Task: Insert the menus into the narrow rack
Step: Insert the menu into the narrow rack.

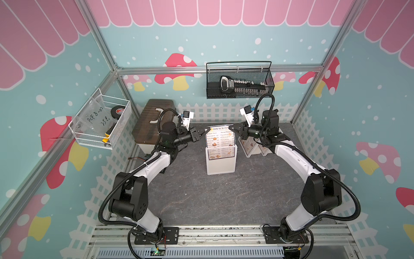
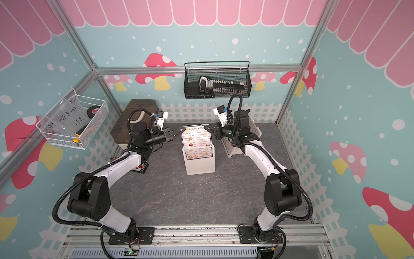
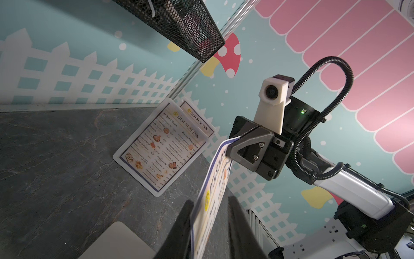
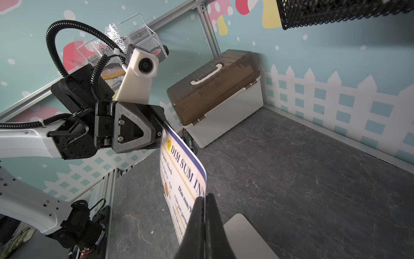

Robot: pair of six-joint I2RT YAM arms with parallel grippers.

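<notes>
right jaws on menu point(image 1: 220, 137) in rack point(image 1: 220, 167)

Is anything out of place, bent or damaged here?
Nothing spilled or damaged. The menu in the white rack seems slightly bowed at its top. Two more menus lean by the side wall, outside the rack.

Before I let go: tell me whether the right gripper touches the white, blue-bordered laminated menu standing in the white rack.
Touching. The right wrist view shows the right gripper shut on the edge of the menu.
</notes>
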